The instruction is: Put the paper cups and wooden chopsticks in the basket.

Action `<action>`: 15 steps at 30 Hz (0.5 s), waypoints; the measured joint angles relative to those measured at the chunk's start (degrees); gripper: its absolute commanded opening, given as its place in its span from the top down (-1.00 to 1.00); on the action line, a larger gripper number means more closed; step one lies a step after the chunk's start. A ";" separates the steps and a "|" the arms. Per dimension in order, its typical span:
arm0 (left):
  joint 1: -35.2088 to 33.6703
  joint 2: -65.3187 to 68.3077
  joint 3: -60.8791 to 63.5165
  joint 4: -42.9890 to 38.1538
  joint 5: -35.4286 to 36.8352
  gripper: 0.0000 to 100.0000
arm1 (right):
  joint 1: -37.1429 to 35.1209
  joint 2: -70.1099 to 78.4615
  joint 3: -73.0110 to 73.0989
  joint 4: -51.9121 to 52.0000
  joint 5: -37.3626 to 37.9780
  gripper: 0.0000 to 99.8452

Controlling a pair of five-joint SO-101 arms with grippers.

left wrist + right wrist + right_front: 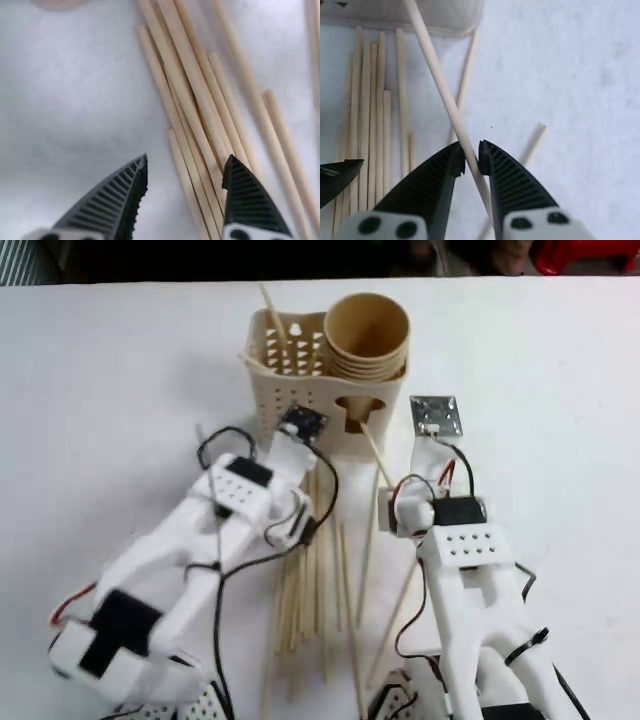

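Observation:
The cream basket (285, 405) stands at the back of the table with a stack of paper cups (367, 335) in its right half and a chopstick (272, 310) sticking up in its left half. Several wooden chopsticks (310, 585) lie in a loose bundle in front of it. My left gripper (186, 164) hangs open just above that bundle (192, 107), one finger over the sticks. My right gripper (471, 147) is shut on a single chopstick (437, 75), which slants up to the basket's front wall (420, 20); the same chopstick (376, 455) appears in the high view.
A few stray chopsticks (400, 605) lie crossed by the right arm (465, 540). The left arm (235, 505) stretches from the front left toward the basket. The black tip of the left finger (335, 175) lies close beside my right gripper.

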State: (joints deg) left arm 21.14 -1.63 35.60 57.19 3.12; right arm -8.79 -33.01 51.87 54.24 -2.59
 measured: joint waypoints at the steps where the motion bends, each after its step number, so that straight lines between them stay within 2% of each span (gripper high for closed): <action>1: 0.00 1.58 -0.79 0.00 0.09 0.53 | 0.00 0.00 0.00 0.00 0.00 0.96; 9: 0.35 10.37 -8.53 0.79 0.35 0.92 | 0.00 0.00 0.00 0.00 0.00 0.96; 15: 0.00 10.99 -9.58 2.11 0.35 0.95 | 0.00 0.00 0.00 0.00 0.00 0.96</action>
State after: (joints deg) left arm 21.14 9.36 26.02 59.30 3.47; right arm -8.79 -33.01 51.87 54.24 -2.59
